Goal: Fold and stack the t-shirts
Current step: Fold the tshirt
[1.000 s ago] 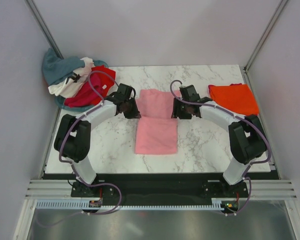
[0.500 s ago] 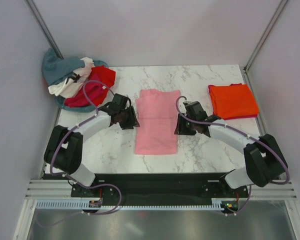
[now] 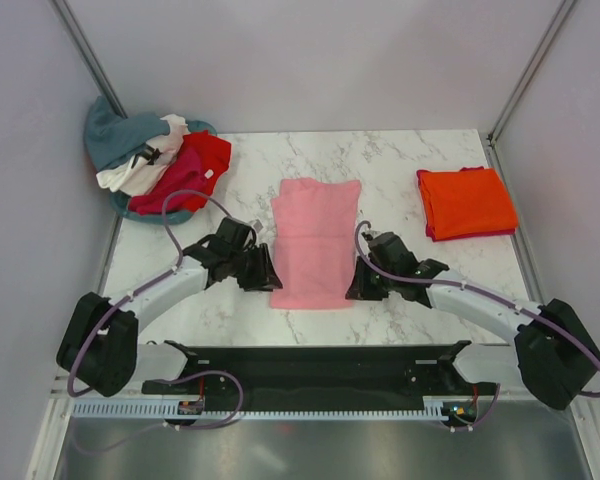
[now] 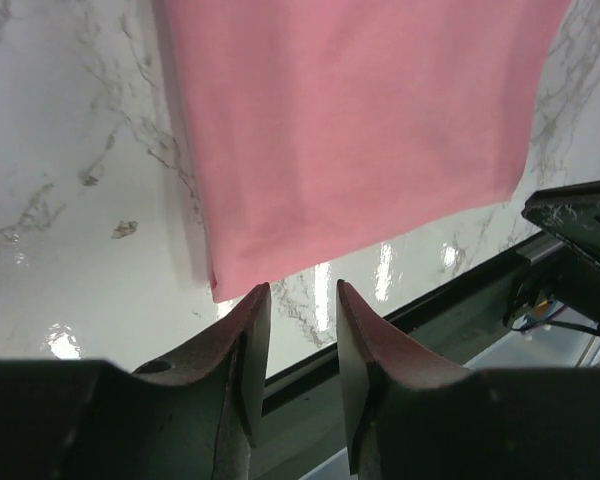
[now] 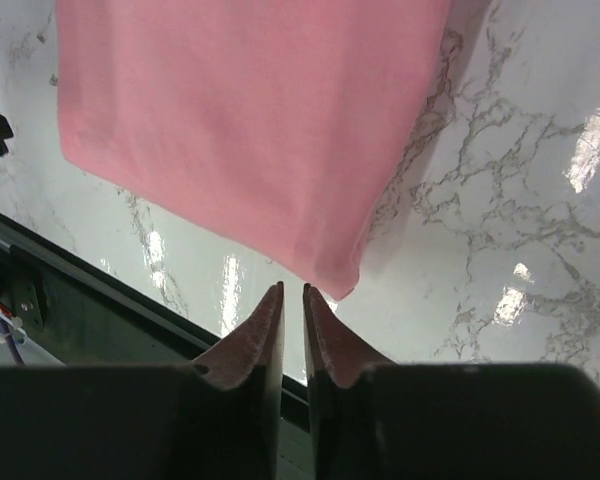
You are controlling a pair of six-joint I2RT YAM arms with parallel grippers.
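since the pink t-shirt (image 3: 315,240) lies as a long strip, the half-open left hand (image 4: 300,290) and barely parted right hand (image 5: 293,290), both empty, flank its near corners, apparently to fold it crosswise.

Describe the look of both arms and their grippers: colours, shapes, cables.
The left arm and right arm match: white tube links between chunky black joint housings. A purple cable loops loosely along each. The left gripper and right gripper are black, each with two dark, smooth fingers tapering to curved tips. No markings are readable.
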